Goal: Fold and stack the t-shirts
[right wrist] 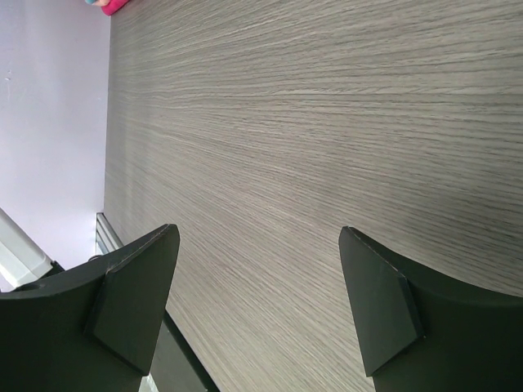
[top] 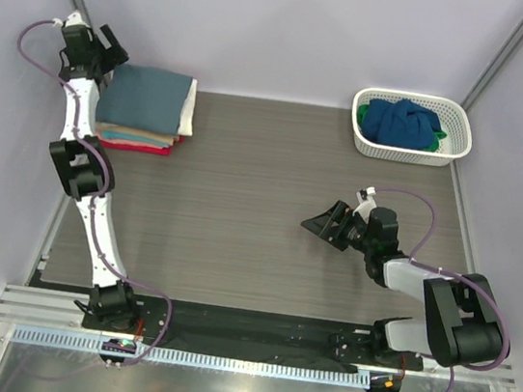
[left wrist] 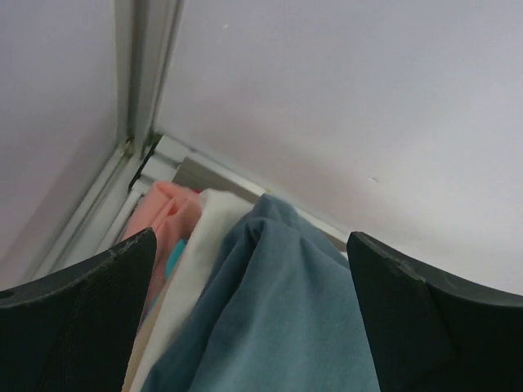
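Stack point(top: 144, 106) of folded shirts sits at 10 o'clock on the table point(top: 264, 177), with the grey-blue shirt point(top: 144, 92) on top and cream, tan and red layers under it. My left gripper point(top: 109, 50) hangs at the stack's far-left corner, jaws wide apart and holding nothing. My right gripper point(top: 321, 224) is over bare table at 3 o'clock, jaws apart, empty, pointing left. Basket point(top: 457, 121) at 1 o'clock holds a dark blue shirt point(top: 400, 123) and a green shirt point(top: 437, 136).

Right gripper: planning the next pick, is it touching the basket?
Apart. Top external view shows the right gripper open over the table, a wide gap from the basket.
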Tool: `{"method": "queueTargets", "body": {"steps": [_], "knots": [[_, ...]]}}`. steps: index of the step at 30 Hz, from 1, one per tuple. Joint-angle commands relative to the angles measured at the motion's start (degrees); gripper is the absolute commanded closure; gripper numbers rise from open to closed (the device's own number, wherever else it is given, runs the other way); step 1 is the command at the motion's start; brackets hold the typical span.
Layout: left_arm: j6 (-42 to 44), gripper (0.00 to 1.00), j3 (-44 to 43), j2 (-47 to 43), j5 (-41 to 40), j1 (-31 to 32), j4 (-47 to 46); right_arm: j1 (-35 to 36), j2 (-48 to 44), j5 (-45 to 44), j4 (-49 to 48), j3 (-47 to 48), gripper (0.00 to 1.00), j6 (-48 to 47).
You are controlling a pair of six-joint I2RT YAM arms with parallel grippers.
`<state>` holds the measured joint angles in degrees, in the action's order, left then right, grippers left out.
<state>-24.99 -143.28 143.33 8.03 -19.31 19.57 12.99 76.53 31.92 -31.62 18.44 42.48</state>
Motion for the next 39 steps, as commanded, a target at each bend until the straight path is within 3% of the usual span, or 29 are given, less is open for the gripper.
{"method": "queueTargets", "body": {"steps": [1,9,17,22,26,32,39], "knots": [[-0.67,0.00,2.03,-9.26,-5.29,-0.03,0.19,-0.16,-0.86,0.33,-2.31,1.43,0.15,0.06],[3.11,0.00,12.40,-24.31,-14.70,4.89,5.47,-0.16,-2.35,0.16,-2.84,0.29,0.15,-0.03],[0.12,0.05,25.85,-36.01,-12.44,11.57,6.97,-0.16,-3.76,0.16,-3.01,-0.42,0.15,-0.03],[-4.53,0.13,26.04,-31.11,1.96,12.98,5.39,-0.25,-3.94,0.16,-3.36,-0.77,0.15,0.06],[-6.29,0.18,24.98,-25.74,5.31,13.33,3.46,-0.16,-3.93,0.25,-3.72,-0.86,0.15,0.06],[-7.35,0.19,20.07,-15.56,7.61,13.60,0.38,-0.16,-3.32,0.42,-4.59,-0.95,0.15,0.32],[-7.88,0.19,3.05,-5.00,4.90,13.51,0.81,-0.16,-3.23,0.60,-4.95,-0.95,0.15,0.41]]}}
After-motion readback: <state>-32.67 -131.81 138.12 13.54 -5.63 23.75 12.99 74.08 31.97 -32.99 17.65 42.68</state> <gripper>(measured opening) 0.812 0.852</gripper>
